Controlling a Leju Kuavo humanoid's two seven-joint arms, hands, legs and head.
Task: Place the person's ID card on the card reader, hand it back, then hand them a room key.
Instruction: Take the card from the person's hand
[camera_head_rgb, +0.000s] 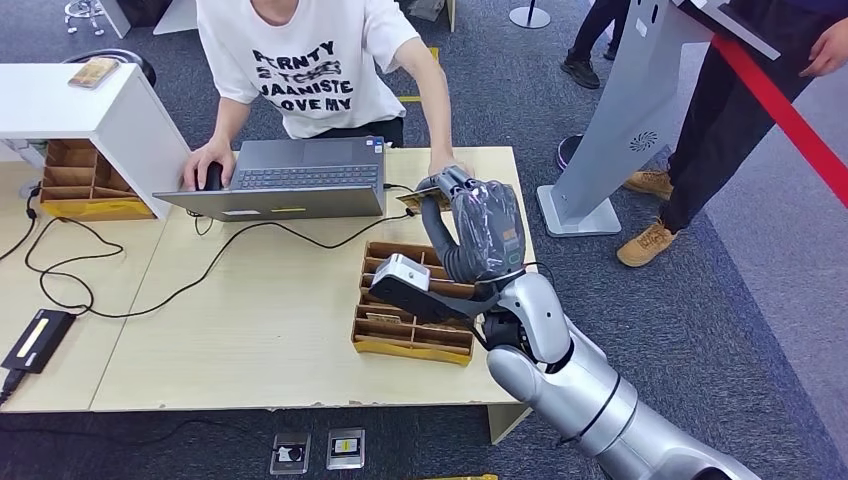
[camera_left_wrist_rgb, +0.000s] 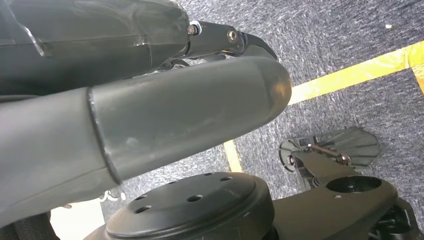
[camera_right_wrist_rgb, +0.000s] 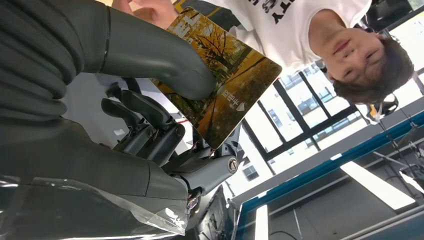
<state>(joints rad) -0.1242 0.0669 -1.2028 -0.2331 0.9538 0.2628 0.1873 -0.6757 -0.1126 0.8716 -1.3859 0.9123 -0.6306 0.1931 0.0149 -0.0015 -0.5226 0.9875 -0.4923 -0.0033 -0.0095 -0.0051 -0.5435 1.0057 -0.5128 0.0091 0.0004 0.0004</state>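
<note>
Desk (camera_head_rgb: 250, 330), largest; then my right hand (camera_head_rgb: 470, 215) reaching across it; then the card (camera_right_wrist_rgb: 225, 85) I pinch under thumb against fingers (camera_right_wrist_rgb: 150, 117). Its long axis points away toward the person's hand (camera_head_rgb: 445, 160), just beyond. Left hand's state: open and empty

Card's (camera_right_wrist_rgb: 227, 82) near edge behind thumb (camera_right_wrist_rgb: 165, 60); card reader (camera_head_rgb: 38, 338) print unreadable.
</note>
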